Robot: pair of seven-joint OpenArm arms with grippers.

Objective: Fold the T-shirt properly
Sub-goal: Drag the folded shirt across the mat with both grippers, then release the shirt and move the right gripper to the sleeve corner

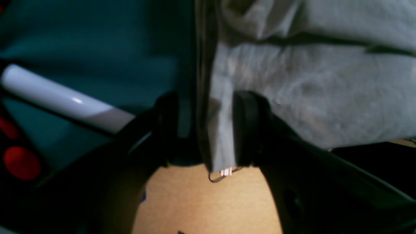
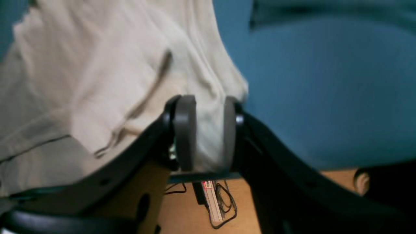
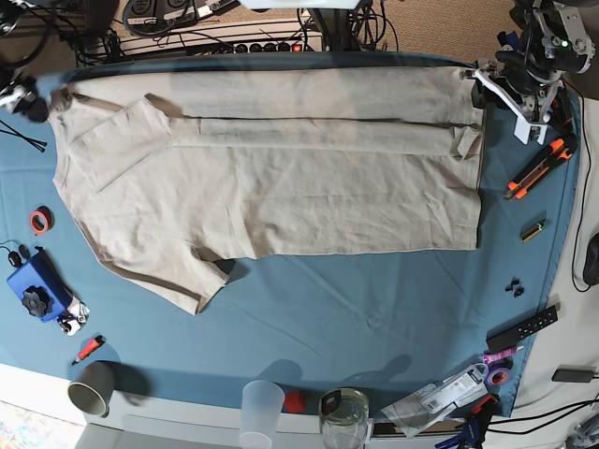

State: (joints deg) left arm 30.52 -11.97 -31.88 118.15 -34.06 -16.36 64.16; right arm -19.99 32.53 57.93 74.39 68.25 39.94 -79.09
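Across the far half of the teal-blue cloth-covered surface (image 3: 374,309), the large beige cotton T-shirt (image 3: 281,178) is spread, its far long edge folded inward. One far corner's fabric is seen between the parted fingers of the left gripper (image 1: 204,130); the opposite far corner lies between the parted fingers of the right gripper (image 2: 204,133).

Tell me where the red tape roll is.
In the base view, the red tape roll lies on the cloth at the left edge, just above the blue box.
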